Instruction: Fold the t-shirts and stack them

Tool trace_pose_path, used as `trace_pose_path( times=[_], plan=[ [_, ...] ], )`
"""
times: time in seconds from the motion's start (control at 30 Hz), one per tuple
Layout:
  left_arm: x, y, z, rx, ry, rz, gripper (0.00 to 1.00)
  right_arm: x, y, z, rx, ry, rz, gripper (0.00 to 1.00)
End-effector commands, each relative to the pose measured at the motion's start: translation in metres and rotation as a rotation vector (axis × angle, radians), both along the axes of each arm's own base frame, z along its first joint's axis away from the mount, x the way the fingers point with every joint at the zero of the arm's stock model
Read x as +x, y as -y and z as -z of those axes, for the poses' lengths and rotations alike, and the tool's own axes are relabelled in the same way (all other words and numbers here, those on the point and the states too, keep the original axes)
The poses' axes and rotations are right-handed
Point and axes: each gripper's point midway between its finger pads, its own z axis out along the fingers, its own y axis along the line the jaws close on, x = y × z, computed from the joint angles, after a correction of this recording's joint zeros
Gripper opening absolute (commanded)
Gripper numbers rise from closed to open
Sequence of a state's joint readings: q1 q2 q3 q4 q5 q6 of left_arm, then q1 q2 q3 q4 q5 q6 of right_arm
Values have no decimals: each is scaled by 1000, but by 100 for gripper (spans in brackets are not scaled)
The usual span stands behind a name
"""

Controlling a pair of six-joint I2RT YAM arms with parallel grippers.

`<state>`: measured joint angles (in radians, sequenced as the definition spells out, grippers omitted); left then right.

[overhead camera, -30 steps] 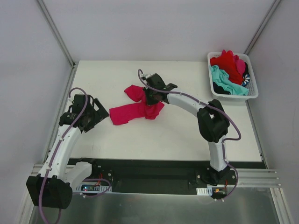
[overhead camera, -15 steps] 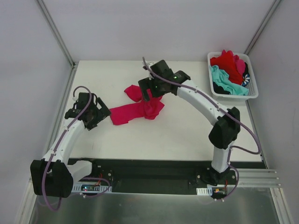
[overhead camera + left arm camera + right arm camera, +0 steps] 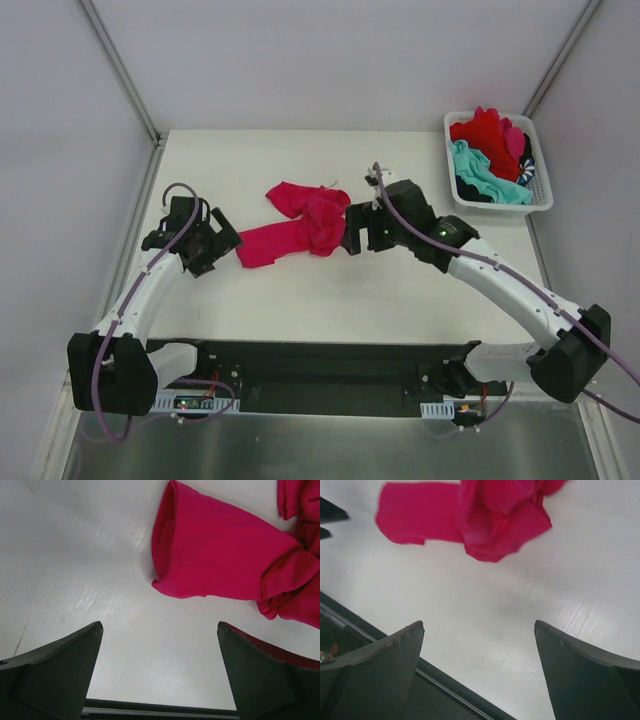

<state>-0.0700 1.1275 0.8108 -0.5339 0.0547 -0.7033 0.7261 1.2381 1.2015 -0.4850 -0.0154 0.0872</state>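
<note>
A magenta-pink t-shirt (image 3: 300, 222) lies crumpled in the middle of the table, one flat sleeve end stretching left and a bunched heap to the right. My left gripper (image 3: 222, 241) is open just left of that sleeve end, apart from it; in the left wrist view the t-shirt (image 3: 220, 565) lies ahead of the empty left gripper (image 3: 159, 625). My right gripper (image 3: 350, 228) is open just right of the heap, holding nothing. In the right wrist view the t-shirt (image 3: 485, 515) sits beyond the right gripper (image 3: 478, 623).
A white slotted basket (image 3: 545, 203) stands at the back right corner, holding a red t-shirt (image 3: 488, 130), a teal one (image 3: 480, 175) and darker cloth. The table's near edge with a black rail runs just behind both grippers.
My right gripper opened, let go of the magenta t-shirt and drew back to the right of it. The bunched heap settled on the table. The left gripper edged nearer the sleeve end.
</note>
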Motion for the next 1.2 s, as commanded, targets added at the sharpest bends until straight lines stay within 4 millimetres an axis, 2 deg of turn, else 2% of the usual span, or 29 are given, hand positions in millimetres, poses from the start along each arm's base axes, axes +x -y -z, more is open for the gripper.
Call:
trace_pose_path(
  times=[0.0, 0.43, 0.73, 0.77, 0.83, 0.9, 0.93, 1.0, 1.17],
  plan=[
    [8, 8, -14, -48, 47, 32, 99, 9, -9, 22, 8, 9, 100, 96],
    [9, 8, -14, -46, 63, 31, 97, 27, -17, 19, -3, 35, 150, 96],
    [15, 10, -14, -48, 62, 45, 89, 43, -23, 23, 34, 24, 254, 96],
    [15, 9, -13, -47, 61, 46, 89, 47, -26, 21, 44, 23, 275, 96],
    [15, 9, -11, -48, 57, 41, 89, 58, -36, 34, 16, 17, 265, 96],
    [15, 12, -10, -61, 52, 46, 89, 68, -48, 26, 24, 26, 245, 96],
    [15, 13, -10, -66, 54, 50, 88, 72, -54, 35, 3, 15, 232, 96],
    [14, 14, -8, -69, 52, 61, 87, 79, -63, 23, 17, 39, 216, 96],
    [15, 18, -7, -81, 68, 86, 86, 86, -74, 14, 17, 58, 177, 96]
  ],
)
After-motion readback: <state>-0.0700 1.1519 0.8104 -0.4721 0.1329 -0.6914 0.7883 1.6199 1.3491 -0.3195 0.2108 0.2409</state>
